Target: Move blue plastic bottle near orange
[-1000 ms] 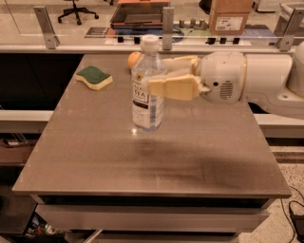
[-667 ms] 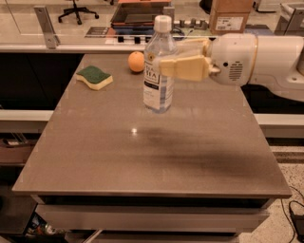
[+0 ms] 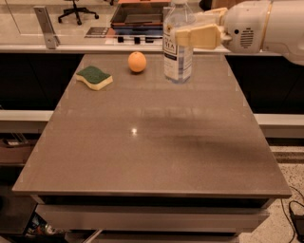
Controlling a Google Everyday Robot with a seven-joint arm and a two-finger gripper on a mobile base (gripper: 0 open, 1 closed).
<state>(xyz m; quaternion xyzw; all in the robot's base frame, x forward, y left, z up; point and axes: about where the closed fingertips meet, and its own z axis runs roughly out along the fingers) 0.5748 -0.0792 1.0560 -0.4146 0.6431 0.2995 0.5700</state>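
the gripper is at the far right of the table, reaching in from the right on a thick white arm. its two tan fingers are closed on the upper half of the bottle, one finger across the near side and the other showing behind it. the bottle stands upright in that hold. it is clear plastic with a faint blue tint and a white label with dark lettering. its top is cut off by the upper edge of the view. its base hangs clear above the table top near the far edge.

the orange sits on the table to the left of the bottle, near it but not touching, with a bare strip of table between them. farther left and a little nearer lies a sponge, green on top and yellow below, well apart from the bottle. the table top is grey-brown, with a small bright glint near its middle and a soft dark shadow to the right of that.

beyond the far edge there is a pale counter with a dark tray and a metal bracket, and an office chair behind them.
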